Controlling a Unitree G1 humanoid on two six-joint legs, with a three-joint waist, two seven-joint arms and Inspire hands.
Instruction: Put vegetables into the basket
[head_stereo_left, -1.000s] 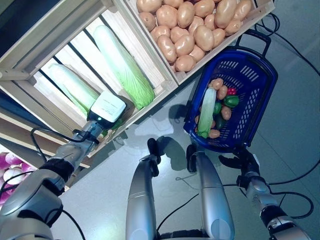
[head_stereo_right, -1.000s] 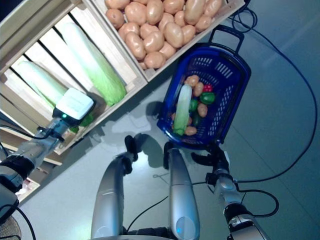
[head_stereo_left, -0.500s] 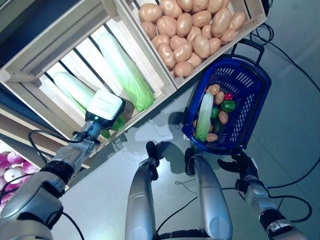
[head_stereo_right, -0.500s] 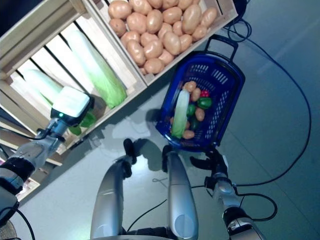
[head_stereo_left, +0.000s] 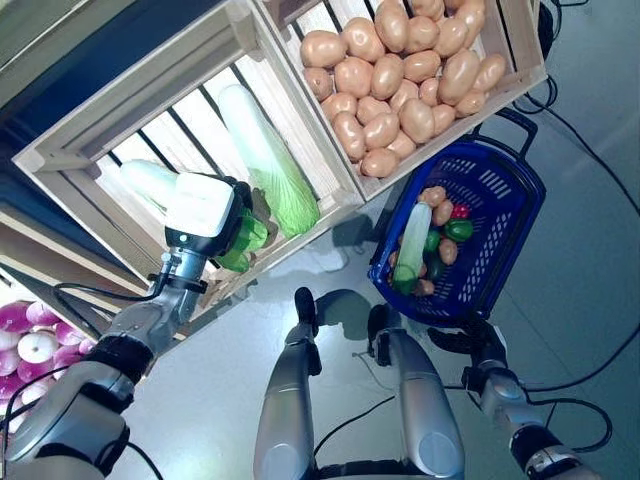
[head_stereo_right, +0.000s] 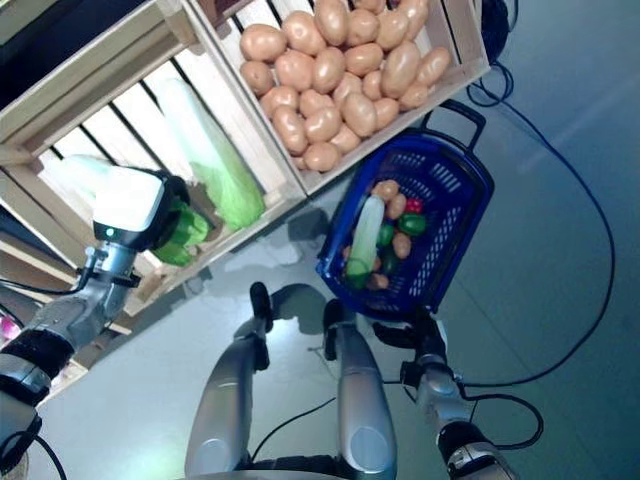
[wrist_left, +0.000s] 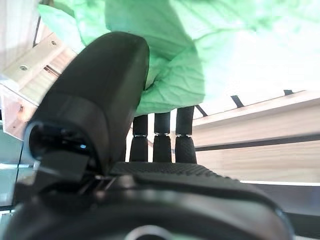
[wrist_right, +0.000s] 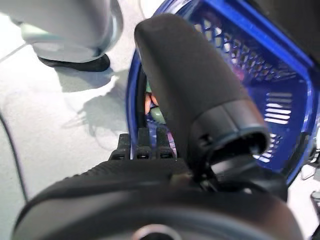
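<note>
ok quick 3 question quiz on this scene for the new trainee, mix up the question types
1. True or false: the blue basket is empty.
2. What is the left hand touching? A) a potato B) a green leafy cabbage C) the basket's handle
3. Fill in: the right-hand wooden crate holds a heap of ____.

Key: 1 false, it already holds a cabbage and small vegetables. 2 B. 3 potatoes.

no readable text, labels, numbers or signs on crates, basket or vegetables; nothing legible anywhere
</note>
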